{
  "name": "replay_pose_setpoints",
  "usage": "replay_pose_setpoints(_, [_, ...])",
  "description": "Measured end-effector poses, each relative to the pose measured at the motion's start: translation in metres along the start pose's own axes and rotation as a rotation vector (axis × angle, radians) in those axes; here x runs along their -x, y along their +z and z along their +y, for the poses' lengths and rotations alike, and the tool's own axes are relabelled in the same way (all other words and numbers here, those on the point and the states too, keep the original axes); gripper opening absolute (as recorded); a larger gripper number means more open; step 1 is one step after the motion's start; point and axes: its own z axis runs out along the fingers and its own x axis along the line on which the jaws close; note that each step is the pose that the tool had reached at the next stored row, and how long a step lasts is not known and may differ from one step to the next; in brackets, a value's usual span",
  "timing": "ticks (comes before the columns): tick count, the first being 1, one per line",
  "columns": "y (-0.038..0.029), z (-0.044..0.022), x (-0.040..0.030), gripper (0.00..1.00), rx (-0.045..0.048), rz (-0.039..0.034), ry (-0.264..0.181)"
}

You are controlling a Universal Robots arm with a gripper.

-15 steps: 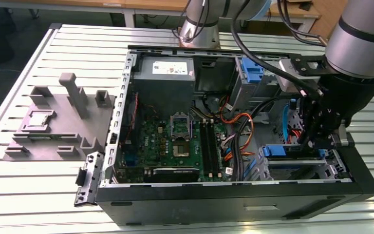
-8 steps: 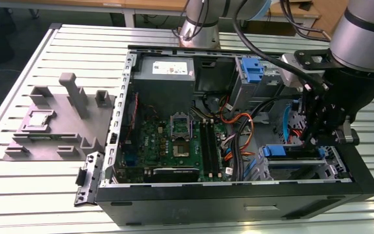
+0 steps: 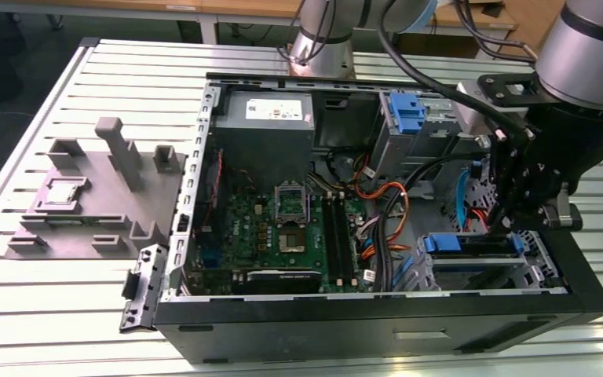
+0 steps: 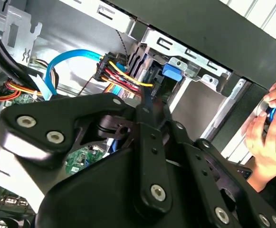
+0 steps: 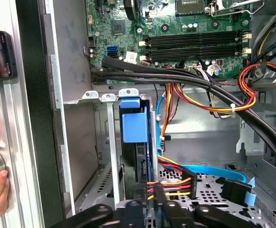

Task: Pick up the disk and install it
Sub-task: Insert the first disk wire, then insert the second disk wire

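We see the pincer (image 3: 513, 224) lowered inside the open computer case (image 3: 385, 314), just above the drive cage. The disk (image 5: 137, 135) stands on edge in that cage, directly ahead of the pincer, with cables plugged into it. The pincer's jaws are slightly apart. A person's hand (image 4: 268, 128) rests on the table (image 3: 71, 290) beside the case.

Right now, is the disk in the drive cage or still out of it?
In. The disk stands on edge between the metal rails of the drive cage, with cables plugged into its end; the gripper hangs above the cage.
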Motion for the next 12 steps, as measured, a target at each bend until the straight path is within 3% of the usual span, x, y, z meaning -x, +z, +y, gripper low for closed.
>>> replay_pose_setpoints(1, [-0.0001,0.0,0.0,0.23,0.0,0.0001,0.0])
replay_pose_setpoints(3, [-0.0001,0.0,0.0,0.1,0.0,0.0002,0.0])
replay_pose_setpoints(12, [-0.0001,0.0,0.0,0.1,0.0,-0.0002,0.0])
